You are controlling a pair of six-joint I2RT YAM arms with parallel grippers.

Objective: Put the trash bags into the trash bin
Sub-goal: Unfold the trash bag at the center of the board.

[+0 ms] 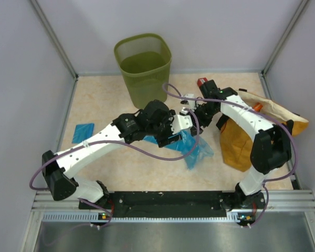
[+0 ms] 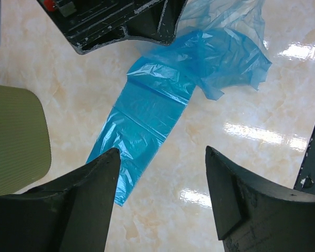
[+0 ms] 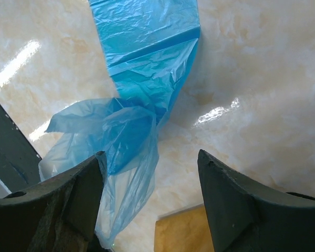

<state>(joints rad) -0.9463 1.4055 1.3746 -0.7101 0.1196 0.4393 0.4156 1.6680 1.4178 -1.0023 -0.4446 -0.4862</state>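
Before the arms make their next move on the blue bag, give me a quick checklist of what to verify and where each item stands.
1. Left pincer open and empty: ok, jaws apart above the bag.
2. Right pincer open and empty: ok.
3. Loose blue bag reachable: ok, it lies on the table beneath both pincers, unheld.
4. Trash bin upright, mouth unblocked: ok.
5. Folded blue bag in the bin: not ok, it lies on the table at the left.
6. Orange sack not snagging the loose bag: ok.
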